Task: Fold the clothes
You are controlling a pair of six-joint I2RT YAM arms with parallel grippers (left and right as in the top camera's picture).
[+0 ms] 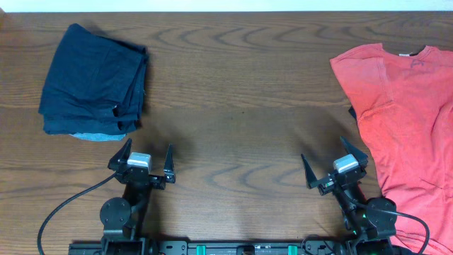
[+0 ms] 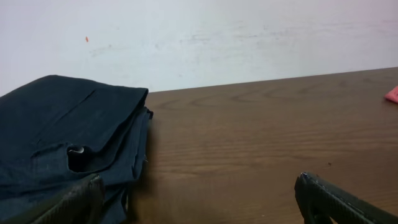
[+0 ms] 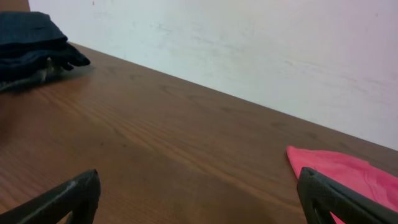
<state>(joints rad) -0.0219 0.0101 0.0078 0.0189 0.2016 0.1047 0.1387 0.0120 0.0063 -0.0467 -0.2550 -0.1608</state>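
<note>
Overhead view of a dark wooden table [image 1: 241, 106] with 2 robot arms mounted at its near edge, which I am running remotely. The left gripper [image 1: 148, 150] and the right gripper [image 1: 323, 149] each hang over bare wood, jaws spread as wide as they go, holding nothing and touching no cloth. I read this as a rest pose between garments, with 1 arm parked on each side so that either can reach out.

Near the far left corner sits a stack of dark navy clothes [image 1: 92, 78], squared off in layers. I judge it to be the finished pile, set well apart from the middle of the table where the folding happens. A sliver of paler blue [image 1: 95, 136] shows at the stack's near edge. It is possibly another garment underneath, though it is too small to be sure.

Along the right edge lies a coral-red T-shirt [image 1: 403, 120], spread flat with its neck toward the far edge and its lower part running out of view at the near right corner. It is unfolded, so I judge it the next piece. The right gripper is just beside its left side, well placed to start.
</note>
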